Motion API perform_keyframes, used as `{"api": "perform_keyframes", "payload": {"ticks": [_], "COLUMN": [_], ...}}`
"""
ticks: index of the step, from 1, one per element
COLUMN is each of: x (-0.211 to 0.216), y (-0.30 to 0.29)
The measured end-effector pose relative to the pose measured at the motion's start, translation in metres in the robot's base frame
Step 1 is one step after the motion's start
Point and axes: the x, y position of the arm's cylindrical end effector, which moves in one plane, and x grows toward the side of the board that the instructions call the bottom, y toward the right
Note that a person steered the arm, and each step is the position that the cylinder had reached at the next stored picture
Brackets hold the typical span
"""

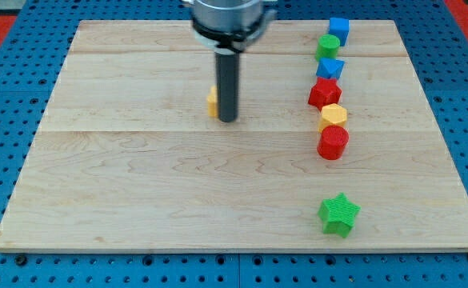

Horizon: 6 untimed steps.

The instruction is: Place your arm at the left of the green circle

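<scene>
**Ana:** Green circle (327, 46) first: where does it sit from my tip (228, 120)?

**Ben:** Well off to the tip's right and further toward the view's top, second in a column of blocks near the desk (138, 184) edge. A blue cube (339, 30) sits just above it, and a blue block (330, 68) just below, close enough that I cannot tell whether they touch.

**Ana:** Going left to right, what comes first?

**Ben:** A yellow block (212, 102), just beside the rod on the tip's left, half hidden, shape unclear. Then the tip itself, resting on bare wood. Then the column: below the blue block come a red star (324, 93), a yellow hexagon (334, 114) and a red cylinder (333, 142), with a green star (338, 214) alone nearer the view's bottom.

**Ana:** Why so tightly stacked?

**Ben:** I'd guess they've been lined up; that leaves the circle's left flank open, so the approach looks unobstructed.

**Ana:** And the pincer?

**Ben:** None exists here, only the rod, so nothing is released, clenched or grasped.
</scene>
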Motion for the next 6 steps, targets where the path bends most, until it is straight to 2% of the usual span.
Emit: {"api": "perform_keyframes", "payload": {"ticks": [1, 2, 3, 4, 5, 6], "x": [-0.044, -0.058, -0.066, -0.106, -0.131, -0.177], "y": [0.011, 0.029, 0.085, 0.122, 0.098, 0.093]}}
